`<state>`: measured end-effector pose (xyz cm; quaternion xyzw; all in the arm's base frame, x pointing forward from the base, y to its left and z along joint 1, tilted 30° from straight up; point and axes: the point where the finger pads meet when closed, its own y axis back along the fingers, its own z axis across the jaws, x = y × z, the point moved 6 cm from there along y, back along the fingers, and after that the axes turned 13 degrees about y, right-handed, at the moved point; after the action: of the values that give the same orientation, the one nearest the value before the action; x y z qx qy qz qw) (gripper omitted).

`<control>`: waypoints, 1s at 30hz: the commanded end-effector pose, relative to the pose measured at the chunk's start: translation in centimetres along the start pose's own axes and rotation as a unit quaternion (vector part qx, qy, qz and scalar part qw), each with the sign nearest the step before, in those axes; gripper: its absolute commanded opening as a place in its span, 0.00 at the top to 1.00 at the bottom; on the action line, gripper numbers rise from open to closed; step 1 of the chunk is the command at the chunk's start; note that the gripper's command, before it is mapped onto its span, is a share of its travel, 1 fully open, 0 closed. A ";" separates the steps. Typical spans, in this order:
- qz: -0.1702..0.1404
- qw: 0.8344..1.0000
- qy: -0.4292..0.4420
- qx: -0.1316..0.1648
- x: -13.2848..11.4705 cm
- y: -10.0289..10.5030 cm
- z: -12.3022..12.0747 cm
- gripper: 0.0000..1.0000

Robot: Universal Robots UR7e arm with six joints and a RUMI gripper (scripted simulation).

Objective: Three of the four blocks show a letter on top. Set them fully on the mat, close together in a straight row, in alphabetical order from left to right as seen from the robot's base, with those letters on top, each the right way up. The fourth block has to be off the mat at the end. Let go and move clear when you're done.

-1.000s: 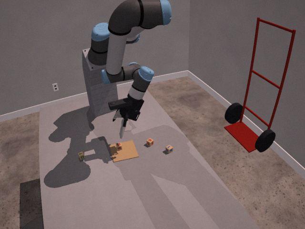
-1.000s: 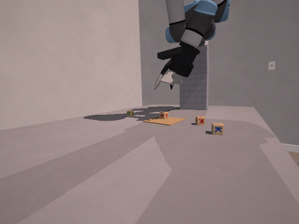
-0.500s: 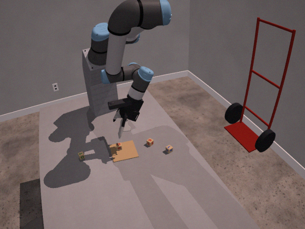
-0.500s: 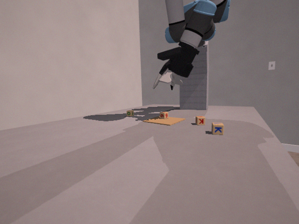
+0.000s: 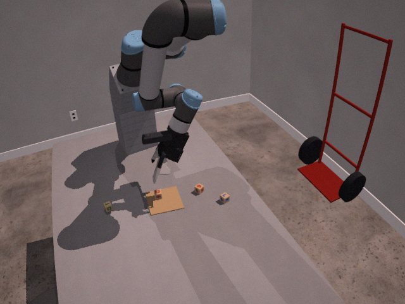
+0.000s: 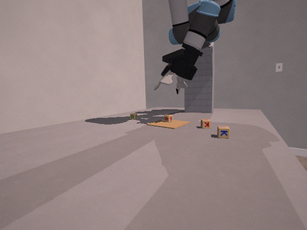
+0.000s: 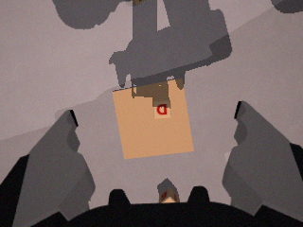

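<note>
A tan mat (image 5: 166, 200) lies on the grey table. One block with a red D on top (image 5: 158, 193) stands on the mat near its far left corner; it also shows in the wrist view (image 7: 162, 111) and in the exterior view (image 6: 168, 118). A red-lettered block (image 5: 199, 188) and a blue-lettered block (image 5: 224, 197) stand on the table right of the mat. A green-lettered block (image 5: 107, 206) stands left of the mat, in shadow. My gripper (image 5: 159, 170) hangs open and empty well above the table, behind the mat.
The robot's grey pedestal (image 5: 130, 114) stands at the table's far end. A red hand truck (image 5: 343, 130) leans against the right wall, away from the table. The arm casts broad shadows over the mat's left side.
</note>
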<state>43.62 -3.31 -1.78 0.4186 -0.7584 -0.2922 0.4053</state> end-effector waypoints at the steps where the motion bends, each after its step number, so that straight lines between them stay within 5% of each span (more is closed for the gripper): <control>1: 0.000 0.999 -0.046 -0.003 0.2 -0.2 0.4 0.00; 13: 0.000 0.987 -0.158 -0.004 0.7 -0.7 0.6 0.00; 30: 0.000 0.941 -0.337 -0.007 1.3 -1.5 0.9 0.00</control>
<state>43.26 -4.94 -2.78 0.3132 -0.8419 -0.4070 0.1656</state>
